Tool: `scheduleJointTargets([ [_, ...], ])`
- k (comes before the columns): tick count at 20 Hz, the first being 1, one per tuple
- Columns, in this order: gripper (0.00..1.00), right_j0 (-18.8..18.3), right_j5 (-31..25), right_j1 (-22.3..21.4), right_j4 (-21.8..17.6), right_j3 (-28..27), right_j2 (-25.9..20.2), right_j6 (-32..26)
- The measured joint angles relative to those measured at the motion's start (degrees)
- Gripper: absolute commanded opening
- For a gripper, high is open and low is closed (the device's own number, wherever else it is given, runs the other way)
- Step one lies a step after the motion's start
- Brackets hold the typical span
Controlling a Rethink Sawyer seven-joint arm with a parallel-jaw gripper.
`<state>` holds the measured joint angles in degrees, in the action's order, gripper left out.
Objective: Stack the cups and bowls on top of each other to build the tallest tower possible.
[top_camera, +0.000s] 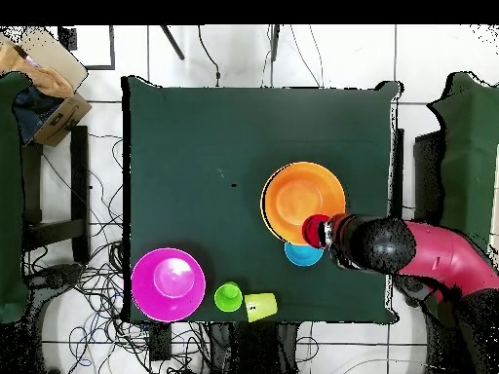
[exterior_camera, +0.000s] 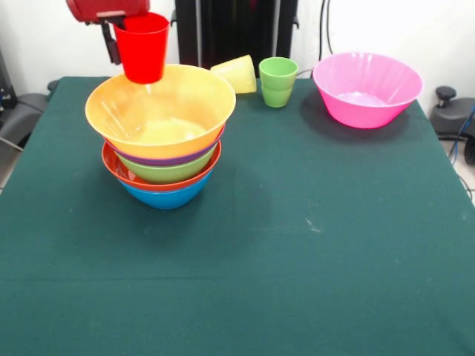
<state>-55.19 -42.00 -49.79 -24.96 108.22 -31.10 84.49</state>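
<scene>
My gripper (exterior_camera: 119, 46) is shut on the rim of the red cup (exterior_camera: 142, 48) and holds it upright above the far rim of the tower. The tower (exterior_camera: 162, 141) is nested bowls: the yellow-orange bowl (exterior_camera: 159, 107) on top, then purple, green, red-orange and blue bands. In the overhead view the red cup (top_camera: 315, 231) hangs at the edge of the orange bowl (top_camera: 304, 202), with the gripper (top_camera: 327, 233) beside it. A small blue bowl (top_camera: 303, 254) sits at the bottom of the tower. The yellow cup (exterior_camera: 236, 73) lies on its side. The green cup (exterior_camera: 277, 81) stands upright. The pink bowl (exterior_camera: 367, 87) stands alone.
The green table cloth (exterior_camera: 297, 245) covers the whole table. The pink bowl, green cup and yellow cup line the far side of the table. Cables and chairs surround the table, and a cardboard box (top_camera: 49, 63) sits off one corner.
</scene>
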Motion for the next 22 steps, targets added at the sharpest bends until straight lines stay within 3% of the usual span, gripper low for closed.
scheduleJointTargets([
  [11, 0.0, -1.2, 6.3, 3.7, -7.0, 2.4, -3.3, 0.0],
  [17, 0.0, -2.0, 12.8, 7.4, -11.5, 3.1, -4.6, 0.0],
  [22, 0.0, -1.4, 14.1, 8.3, -12.5, 3.1, -4.6, 0.0],
])
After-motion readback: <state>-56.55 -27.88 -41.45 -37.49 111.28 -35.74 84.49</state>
